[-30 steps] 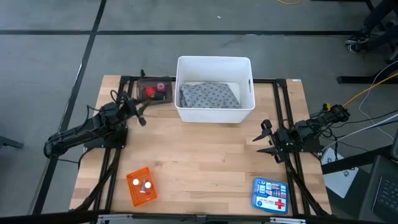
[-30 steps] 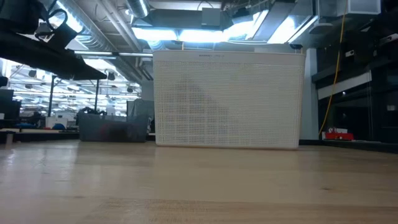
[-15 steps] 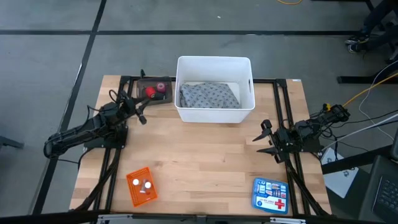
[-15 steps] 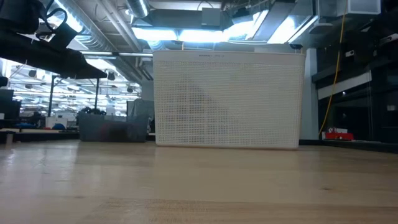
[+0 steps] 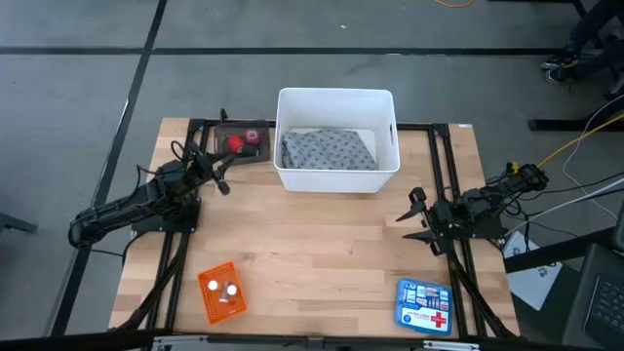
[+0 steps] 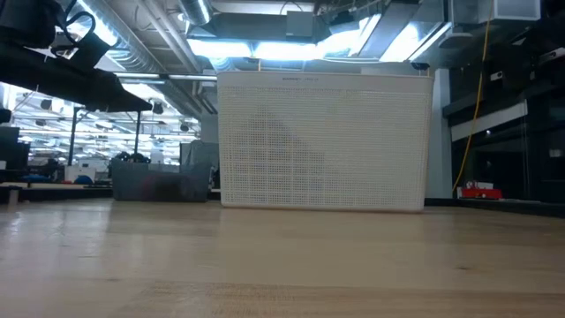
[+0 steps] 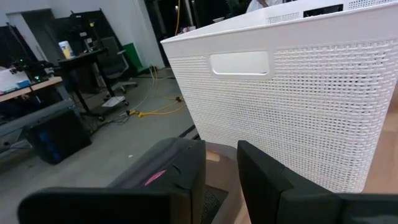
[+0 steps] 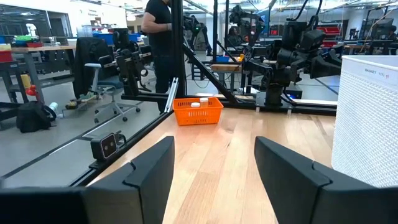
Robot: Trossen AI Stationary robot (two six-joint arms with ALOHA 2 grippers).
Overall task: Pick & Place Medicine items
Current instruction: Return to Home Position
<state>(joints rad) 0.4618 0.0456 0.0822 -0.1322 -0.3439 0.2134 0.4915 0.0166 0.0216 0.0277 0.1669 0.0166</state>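
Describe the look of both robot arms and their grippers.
Both are matte black throughout, with no markings readable. The left arm is a slim jointed boom with thin black cables looping near its wrist, ending in the left gripper. The right arm looks the same; the right gripper carries two broad, flat, wedge-shaped fingers.

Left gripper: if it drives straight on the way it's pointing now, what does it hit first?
The white bin. Its mesh side wall stands right ahead of the left gripper, and nothing shows in between. How far off it is remains unclear.
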